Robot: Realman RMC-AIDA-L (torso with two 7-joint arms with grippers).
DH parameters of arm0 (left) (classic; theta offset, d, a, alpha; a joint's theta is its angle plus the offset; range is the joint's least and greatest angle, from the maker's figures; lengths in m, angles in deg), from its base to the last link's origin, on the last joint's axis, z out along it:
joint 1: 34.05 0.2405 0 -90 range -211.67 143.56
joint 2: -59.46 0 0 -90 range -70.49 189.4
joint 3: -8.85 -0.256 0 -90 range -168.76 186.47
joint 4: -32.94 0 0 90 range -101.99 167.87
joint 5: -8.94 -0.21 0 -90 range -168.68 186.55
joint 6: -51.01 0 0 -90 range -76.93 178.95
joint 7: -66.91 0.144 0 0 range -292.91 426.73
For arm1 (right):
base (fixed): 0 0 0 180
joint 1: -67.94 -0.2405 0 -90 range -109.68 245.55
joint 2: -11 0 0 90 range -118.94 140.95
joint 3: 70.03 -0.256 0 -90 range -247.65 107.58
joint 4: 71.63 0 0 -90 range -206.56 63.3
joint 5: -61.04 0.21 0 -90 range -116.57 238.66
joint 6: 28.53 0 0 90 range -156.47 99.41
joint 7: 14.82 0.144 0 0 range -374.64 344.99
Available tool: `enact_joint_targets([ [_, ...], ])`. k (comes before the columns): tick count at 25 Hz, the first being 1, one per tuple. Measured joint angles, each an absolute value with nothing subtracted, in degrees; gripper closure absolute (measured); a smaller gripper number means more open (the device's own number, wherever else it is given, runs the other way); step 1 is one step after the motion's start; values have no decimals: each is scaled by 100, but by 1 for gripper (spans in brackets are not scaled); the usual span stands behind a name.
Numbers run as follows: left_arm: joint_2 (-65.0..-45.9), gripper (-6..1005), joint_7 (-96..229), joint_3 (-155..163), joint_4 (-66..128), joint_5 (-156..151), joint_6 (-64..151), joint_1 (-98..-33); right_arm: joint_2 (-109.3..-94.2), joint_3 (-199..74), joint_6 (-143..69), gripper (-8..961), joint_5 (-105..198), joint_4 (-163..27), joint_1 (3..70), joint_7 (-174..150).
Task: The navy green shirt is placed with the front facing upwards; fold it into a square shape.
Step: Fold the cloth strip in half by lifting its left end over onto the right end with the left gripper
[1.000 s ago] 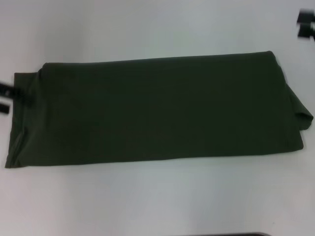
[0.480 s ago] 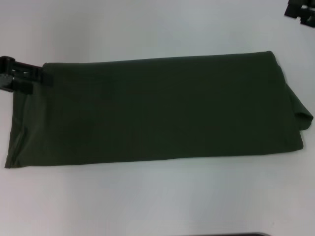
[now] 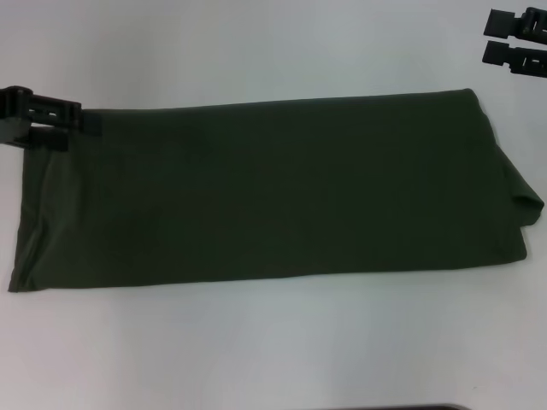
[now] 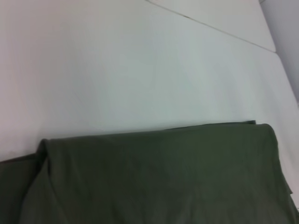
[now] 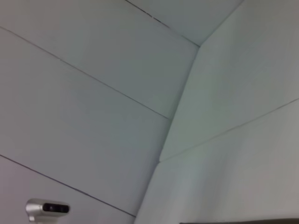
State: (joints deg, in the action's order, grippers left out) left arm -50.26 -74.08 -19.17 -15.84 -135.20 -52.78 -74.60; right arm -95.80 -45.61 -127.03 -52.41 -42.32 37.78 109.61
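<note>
Now left claw (image 3: 51,124) hovers above the shirt's (image 3: 273,192) far-left corner, open.

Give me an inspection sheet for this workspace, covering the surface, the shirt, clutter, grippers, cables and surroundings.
Surface: white table, plain.
Job's things: navy green shirt lies folded into a long band across the table, lettering and collar not visible; one end shows a loose flap, the other a lower layer sticking out.
Clutter: nothing seen.
Grippers: left gripper above the shirt's far left corner, fingers apart, one over the fabric edge. Right gripper off the shirt beyond its far right corner, fingers apart, holding nothing.
Cables: nothing seen.
Surroundings: white panelled walls; small silver camera mounted there.
</note>
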Motion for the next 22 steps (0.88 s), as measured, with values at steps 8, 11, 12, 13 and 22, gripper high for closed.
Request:
enact_joint_targets([
  [8, -5182, 173, -7818, -1910, -1561, -13097, -5286, -7475, -9596, -4476, -12562, 113, -5560, -4039, 3746, 11340],
  [11, -5260, 174, -8069, -1963, -1408, -13051, -5097, -7555, -9587, -4425, -12551, 97, -5564, -3970, 3755, 11433],
  [12, -5268, 174, -8129, -2010, -1307, -13062, -4997, -7597, -9587, -4360, -12550, 97, -5571, -3903, 3770, 11487],
  [13, -5263, 174, -8150, -2077, -1196, -13073, -4924, -7632, -9589, -4300, -12551, 97, -5580, -3846, 3781, 11538],
  [22, -5092, 174, -8243, -2836, -529, -13400, -4348, -7646, -9641, -4121, -12551, 97, -5865, -3625, 3793, 11742],
])
